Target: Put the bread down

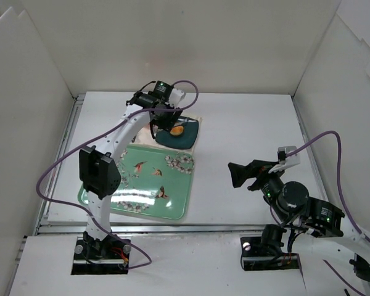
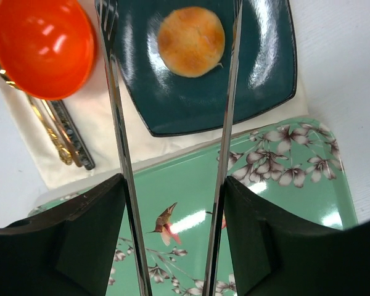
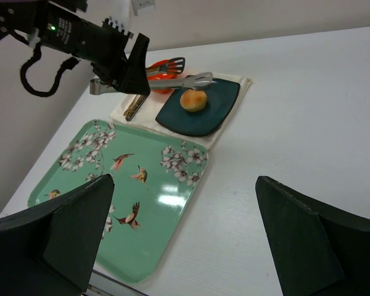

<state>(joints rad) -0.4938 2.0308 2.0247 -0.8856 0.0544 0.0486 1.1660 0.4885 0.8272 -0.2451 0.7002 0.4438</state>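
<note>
Straddling bread (image 2: 190, 41), tongs (image 2: 115, 92) in left-wrist view

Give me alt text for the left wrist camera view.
A round golden bun sits on a dark teal square plate, between the arms of metal tongs held by the left gripper. An orange bowl sits upper left; a green floral tray lies below.

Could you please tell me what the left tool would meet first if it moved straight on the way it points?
Most likely the bread on the dark plate: the tongs in the left tool straddle it, though their height above it is unclear.
</note>
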